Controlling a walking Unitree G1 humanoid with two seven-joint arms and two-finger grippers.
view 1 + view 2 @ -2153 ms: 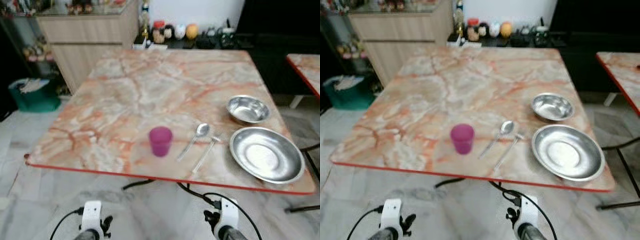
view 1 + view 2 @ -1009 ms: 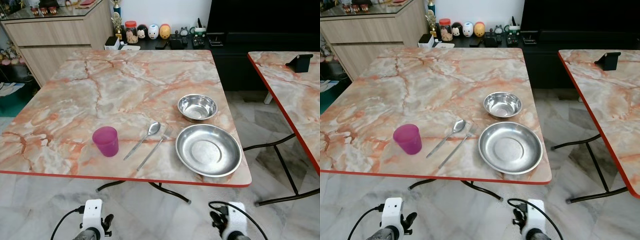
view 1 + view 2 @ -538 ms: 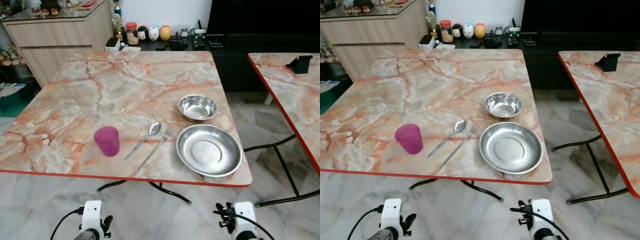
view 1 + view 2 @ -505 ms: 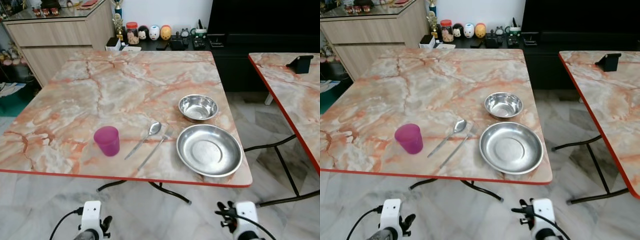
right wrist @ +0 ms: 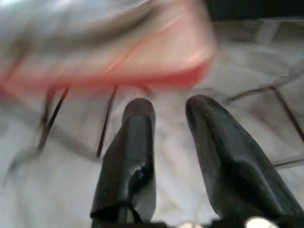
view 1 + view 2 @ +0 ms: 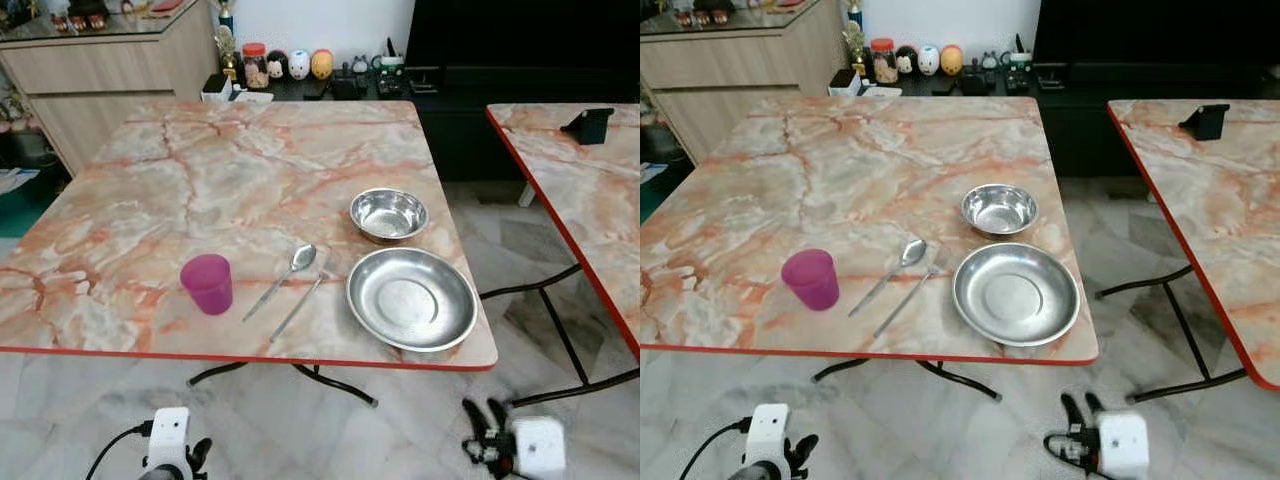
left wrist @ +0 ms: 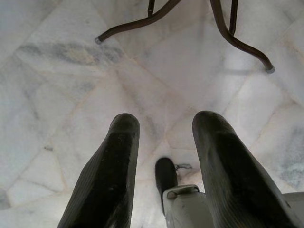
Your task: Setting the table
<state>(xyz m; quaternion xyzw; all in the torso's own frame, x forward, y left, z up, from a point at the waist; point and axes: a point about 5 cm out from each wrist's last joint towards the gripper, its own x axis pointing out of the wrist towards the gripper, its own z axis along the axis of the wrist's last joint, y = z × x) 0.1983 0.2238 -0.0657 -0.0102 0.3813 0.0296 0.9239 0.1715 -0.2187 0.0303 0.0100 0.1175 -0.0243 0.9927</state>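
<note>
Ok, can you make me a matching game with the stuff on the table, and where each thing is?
Things:
1. purple cup
2. spoon
3. small bowl
4. big dish

Places:
A. at the table's near right corner
B. just behind the big dish
C. farthest left of the set
D. beside the fork, on its left

Pairs: 1-C, 2-D, 3-B, 4-A
</note>
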